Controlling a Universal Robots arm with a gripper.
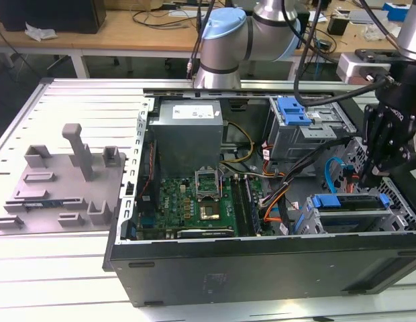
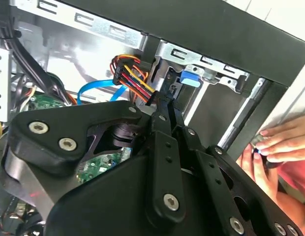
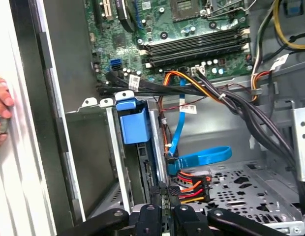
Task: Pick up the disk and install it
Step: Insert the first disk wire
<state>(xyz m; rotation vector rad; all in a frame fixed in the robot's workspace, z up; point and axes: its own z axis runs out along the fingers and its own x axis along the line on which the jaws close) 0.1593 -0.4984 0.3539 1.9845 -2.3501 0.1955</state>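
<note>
The disk (image 1: 342, 200) is sitting in the lower drive cage (image 1: 399, 201), at about 3 o'clock from the motherboard (image 1: 194, 201) on the exterior view's clock face. Its blue bracket is showing along the top edge. In the first wrist view the same bracket (image 3: 135, 129) is standing upright between the cage's metal rails, so the disk is looking entered in its slot, though I cannot tell how deep. The gripper (image 1: 368, 176) is hanging just beside the disk, at roughly 1 o'clock from it in the exterior view. In the first wrist view its fingers (image 3: 168, 200) are lying pressed close together with nothing visibly between them, tips aiming at the bracket's edge. I cannot tell whether they are touching it. An orange-and-red power lead (image 3: 192, 189) and a blue data cable (image 3: 201, 157) are lying near the fingertips. At 11 o'clock from the disk a second cage is carrying a bare blue latch (image 1: 292, 111), and the grey power supply (image 1: 188, 131) is sitting at 12 o'clock from the motherboard. A person's hands are beyond the outer edge of the case (image 1: 262, 258). My reading: the pick-up is looking done and the install step is under way, at the seating stage. The next move is calling for a straight press along the rails, keeping off the cables and well apart from the hands.
</note>
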